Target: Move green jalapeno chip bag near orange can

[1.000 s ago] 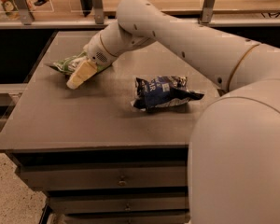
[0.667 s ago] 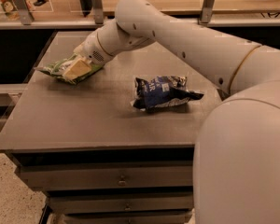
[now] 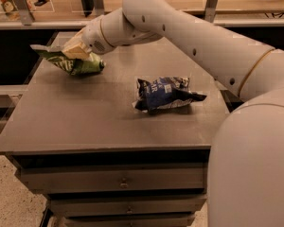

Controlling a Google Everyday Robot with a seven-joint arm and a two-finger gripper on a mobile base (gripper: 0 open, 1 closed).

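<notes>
The green jalapeno chip bag [image 3: 68,61] hangs in the air over the table's left rear part, one corner sticking out to the left. My gripper [image 3: 76,48] is shut on the bag's top edge, at the end of the white arm that reaches in from the right. The orange can is out of view.
A dark blue-and-white snack bag [image 3: 165,93] lies near the middle of the grey table [image 3: 85,122]. The table has drawers below its front edge. A shelf with a rail [image 3: 33,25] runs behind the table. My white body fills the lower right.
The gripper has lifted the green bag off the table and carried it a little up and to the left. The blue bag has not moved.
</notes>
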